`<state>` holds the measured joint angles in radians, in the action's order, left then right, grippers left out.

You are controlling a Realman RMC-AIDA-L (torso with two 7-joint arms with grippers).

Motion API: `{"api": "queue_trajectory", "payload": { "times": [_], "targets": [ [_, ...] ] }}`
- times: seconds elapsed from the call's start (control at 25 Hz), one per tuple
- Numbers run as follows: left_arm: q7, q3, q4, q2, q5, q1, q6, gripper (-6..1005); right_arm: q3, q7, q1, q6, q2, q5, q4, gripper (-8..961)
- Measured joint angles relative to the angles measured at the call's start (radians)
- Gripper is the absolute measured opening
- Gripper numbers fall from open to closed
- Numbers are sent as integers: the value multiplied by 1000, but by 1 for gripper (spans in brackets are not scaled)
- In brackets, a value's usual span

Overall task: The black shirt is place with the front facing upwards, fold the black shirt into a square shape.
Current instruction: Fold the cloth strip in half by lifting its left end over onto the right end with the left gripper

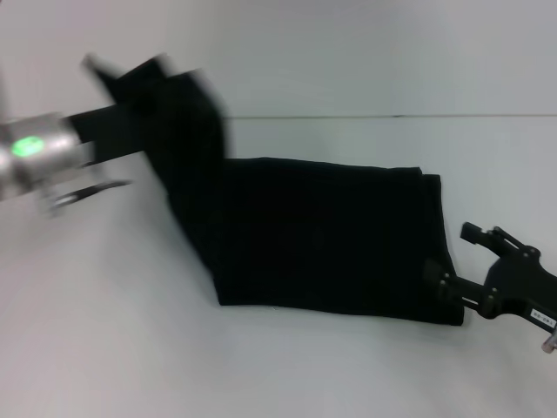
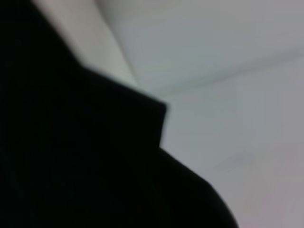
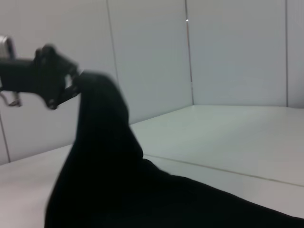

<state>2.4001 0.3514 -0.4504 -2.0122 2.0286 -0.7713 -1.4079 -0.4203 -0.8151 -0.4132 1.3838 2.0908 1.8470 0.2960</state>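
Observation:
The black shirt (image 1: 322, 235) lies on the white table as a long folded band. Its left end is lifted into the air, blurred in the head view. My left gripper (image 1: 146, 122) is shut on that raised end; the right wrist view shows the left gripper (image 3: 71, 88) pinching the cloth's peak, with the black shirt (image 3: 109, 180) draping down from it. The left wrist view is mostly filled by black shirt (image 2: 71, 156). My right gripper (image 1: 451, 254) is low at the shirt's right edge, open, with one finger hovering over the cloth.
The white table (image 1: 287, 366) stretches around the shirt, bare in front and to the right. A pale wall (image 1: 348, 52) rises behind the table's far edge. Pale wall panels (image 3: 228, 52) stand behind in the right wrist view.

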Motion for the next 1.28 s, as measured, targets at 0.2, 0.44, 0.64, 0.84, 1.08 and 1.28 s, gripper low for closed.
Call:
{"api": "queue_trajectory", "payload": {
  "times": [0.2,0.44,0.64,0.84,1.08,1.28],
  "targets": [
    [-43,106,14,-119,-3,-113,12,6,18,0,16,-1,-2,0,1,947],
    [-164,212,251,-159,-32,-164,99,7,20,-1,23,-39,-1,2,-2,947],
    [-267,202,400,-164,-38,-160,144,7,20,-1,12,-100,1,1,-24,947],
    [-267,202,399,-161,-44,-149,124,7,19,-1,-28,-163,5,0,-48,946],
    [-267,208,393,-159,-40,-156,94,6,37,1,-75,-236,7,-27,-66,946],
    [-267,228,389,-159,-36,-153,90,6,43,1,-107,-272,6,-147,-69,946]
  ]
}}
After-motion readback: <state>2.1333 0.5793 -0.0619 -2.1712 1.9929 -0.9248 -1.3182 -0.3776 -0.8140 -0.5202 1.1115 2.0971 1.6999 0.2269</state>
